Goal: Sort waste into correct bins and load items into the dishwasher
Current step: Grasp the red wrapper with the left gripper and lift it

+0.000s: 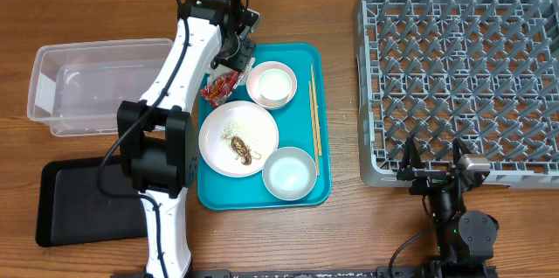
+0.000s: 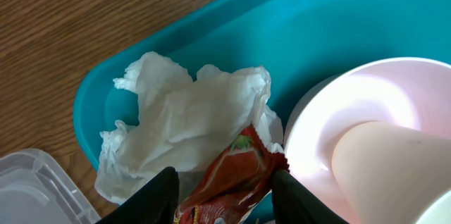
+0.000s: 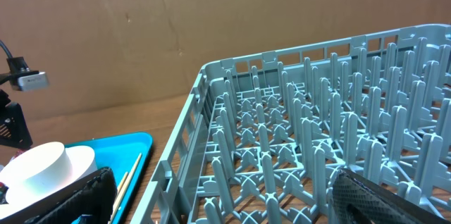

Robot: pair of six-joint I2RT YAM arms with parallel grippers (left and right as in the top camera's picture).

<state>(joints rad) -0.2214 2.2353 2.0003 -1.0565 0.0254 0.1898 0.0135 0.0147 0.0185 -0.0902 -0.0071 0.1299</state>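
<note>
My left gripper point(image 1: 232, 54) is over the back left corner of the teal tray. In the left wrist view its open fingers point(image 2: 225, 197) straddle the crinkled red wrapper point(image 2: 236, 178), which lies on a crumpled white tissue point(image 2: 183, 115). The wrapper also shows in the overhead view point(image 1: 218, 90). The small pink bowl point(image 1: 272, 84) holds the white cup point(image 2: 394, 168). The plate point(image 1: 229, 129) carries rice grains and a brown scrap point(image 1: 243, 149). The whitish bowl point(image 1: 289, 173) and the chopsticks point(image 1: 314, 112) lie on the tray. My right gripper point(image 1: 434, 170) is open and empty at the grey dish rack's point(image 1: 463, 77) front edge.
The clear tub point(image 1: 96, 86) stands left of the teal tray point(image 1: 307, 192), with the black tray point(image 1: 79, 199) in front of it. My left arm reaches over the tub's right end. The right wrist view shows rack pegs point(image 3: 303, 132) close ahead.
</note>
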